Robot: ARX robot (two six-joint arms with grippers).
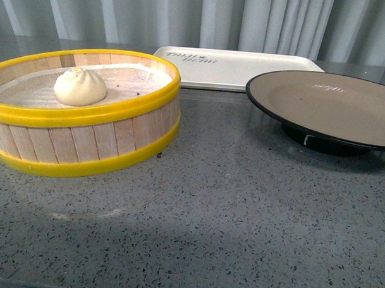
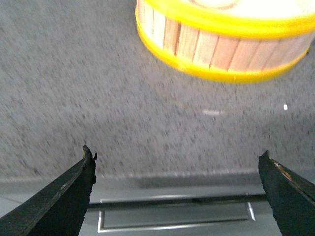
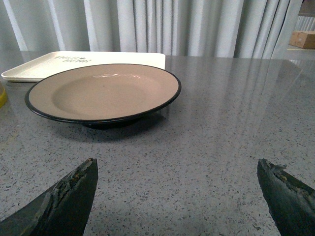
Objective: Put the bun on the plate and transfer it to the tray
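You are at the start: the bun [image 1: 80,86] sits in the steamer basket [image 1: 86,117], the plate [image 1: 320,101] lies bare before the tray [image 1: 245,70], and with left gripper [image 2: 176,152] and right gripper [image 3: 177,163] both gaping empty, your next move is lowering the left one over the bun

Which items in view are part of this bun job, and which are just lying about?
For the job:
bun, not yet moved
plate, empty
tray

Lying about:
steamer basket, which only holds the bun for now
brown box, far back by the curtain
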